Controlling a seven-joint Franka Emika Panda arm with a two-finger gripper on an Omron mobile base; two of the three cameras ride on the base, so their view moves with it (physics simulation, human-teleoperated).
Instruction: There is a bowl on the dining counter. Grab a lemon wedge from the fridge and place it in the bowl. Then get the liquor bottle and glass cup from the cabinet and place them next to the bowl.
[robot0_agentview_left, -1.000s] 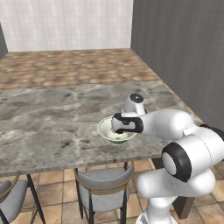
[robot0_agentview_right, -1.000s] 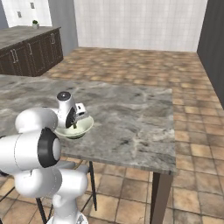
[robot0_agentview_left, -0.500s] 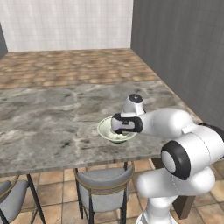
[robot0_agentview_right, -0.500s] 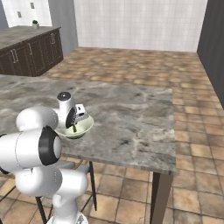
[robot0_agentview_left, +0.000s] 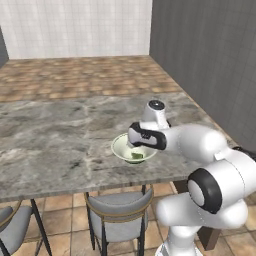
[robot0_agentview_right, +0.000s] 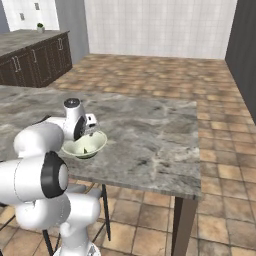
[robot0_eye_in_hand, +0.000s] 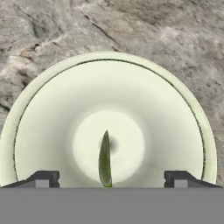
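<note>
Pale green bowl (robot0_eye_in_hand: 109, 87) is the landmark here, sitting on the dining counter (robot0_agentview_left: 50, 145) close to the near edge, right above the grey stool (robot0_agentview_left: 117, 207) tucked under the slab. The lemon wedge (robot0_eye_in_hand: 104, 159) is lying on the bottom of that bowl, near the centre; from the hand view it looks like a thin dark-green sliver seen edge-on, and from the left base view it's a small greenish lump (robot0_agentview_left: 136, 156) at the bowl floor.

The gripper (robot0_eye_in_hand: 112, 179) hangs straight over the bowl with its 2 fingertips (robot0_eye_in_hand: 43, 178) spread wide, 1 on each side of the wedge and neither touching it. So nothing is pinched, the wedge is loose in the bowl. In the left base view the hand sits just above the bowl rim (robot0_agentview_left: 120, 150).

My read: step 1 of 3 (lemon into bowl) looks done, and this is the release moment at the tail end of it. Bottle and cup are still to fetch, so maybe a third of the way through.

Next move, I'd guess, is lifting the hand straight up clear of the bowl rim before swinging away, so the fingers don't clip the bowl and drag it toward the counter edge. After that the base has to drive off to the cabinet for the liquor bottle and glass cup, and both need to land on the counter just beside the bowl, not in it.
</note>
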